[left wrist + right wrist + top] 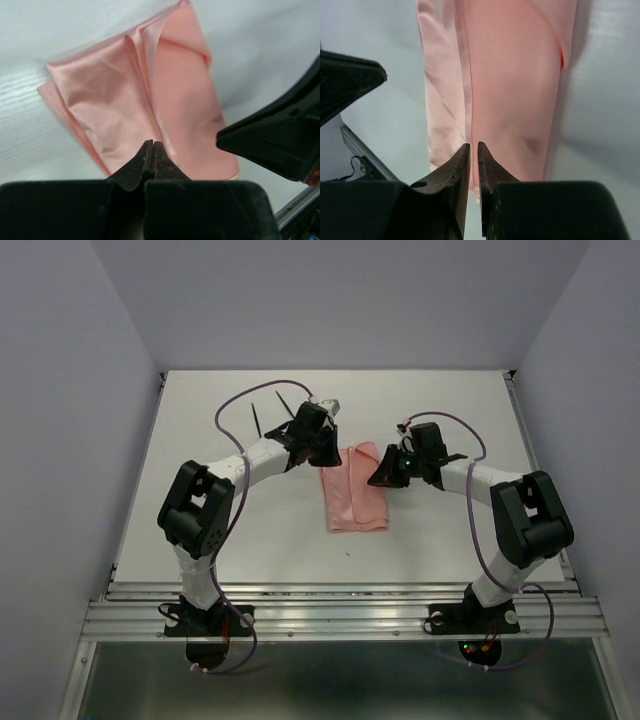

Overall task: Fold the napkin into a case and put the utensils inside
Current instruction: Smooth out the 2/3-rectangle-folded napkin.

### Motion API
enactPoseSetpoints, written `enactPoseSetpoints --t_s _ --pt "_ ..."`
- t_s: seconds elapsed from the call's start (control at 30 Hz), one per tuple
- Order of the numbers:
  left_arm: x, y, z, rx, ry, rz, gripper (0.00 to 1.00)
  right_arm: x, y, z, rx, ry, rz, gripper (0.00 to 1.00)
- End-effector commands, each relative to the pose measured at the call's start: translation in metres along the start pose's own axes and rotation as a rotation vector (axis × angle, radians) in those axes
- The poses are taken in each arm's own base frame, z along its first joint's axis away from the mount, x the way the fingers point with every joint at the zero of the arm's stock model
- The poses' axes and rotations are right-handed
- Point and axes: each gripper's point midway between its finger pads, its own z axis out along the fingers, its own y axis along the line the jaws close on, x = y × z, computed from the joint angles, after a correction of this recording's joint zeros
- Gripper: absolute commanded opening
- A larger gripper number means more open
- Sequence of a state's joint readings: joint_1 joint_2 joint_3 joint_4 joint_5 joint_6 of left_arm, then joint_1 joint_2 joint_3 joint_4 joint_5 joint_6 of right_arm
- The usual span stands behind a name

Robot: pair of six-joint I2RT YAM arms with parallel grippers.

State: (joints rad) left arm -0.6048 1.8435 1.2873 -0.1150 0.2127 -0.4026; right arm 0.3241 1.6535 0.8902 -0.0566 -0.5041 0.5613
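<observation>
place: robot lab cell | evidence: plain grey walls [60, 390], white table [200, 540], aluminium rail [340, 616]

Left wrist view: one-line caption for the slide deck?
Left gripper, fingertips shut, over the folded pink napkin on the white table.

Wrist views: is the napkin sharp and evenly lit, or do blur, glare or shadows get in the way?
Left wrist: the napkin is sharp, with a soft sheen and no harsh glare; the left gripper is near-black, showing little detail. Right wrist: the napkin looks slightly soft, with a dark shadow patch on it beside the right gripper. Top external: even diffuse light, faint shadows on the table.
</observation>
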Motion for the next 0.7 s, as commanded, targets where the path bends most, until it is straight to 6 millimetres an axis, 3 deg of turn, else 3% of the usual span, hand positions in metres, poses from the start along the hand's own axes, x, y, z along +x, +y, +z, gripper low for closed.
enactPoseSetpoints --t_s 0.0,0.1,0.27,0.5,0.67 --pt "-0.034 -0.031 -0.008 0.077 -0.075 0.009 0.02 -0.049 0.017 0.007 -0.097 -0.085 -0.008 0.17" --pt "-0.046 -0.043 0.004 0.103 -0.087 0.011 0.02 -0.065 0.009 0.016 -0.116 -0.099 0.025 0.17" --pt "-0.043 -0.041 0.037 0.096 -0.049 0.01 0.01 -0.077 -0.011 0.031 -0.113 -0.083 0.063 0.15" --pt "-0.032 -0.029 0.072 0.067 0.009 0.003 0.01 -0.049 -0.034 0.045 -0.092 -0.03 0.116 0.15" --pt "-0.009 -0.009 0.088 -0.003 0.075 -0.041 0.0 -0.034 -0.033 0.037 -0.113 -0.017 0.122 0.15"
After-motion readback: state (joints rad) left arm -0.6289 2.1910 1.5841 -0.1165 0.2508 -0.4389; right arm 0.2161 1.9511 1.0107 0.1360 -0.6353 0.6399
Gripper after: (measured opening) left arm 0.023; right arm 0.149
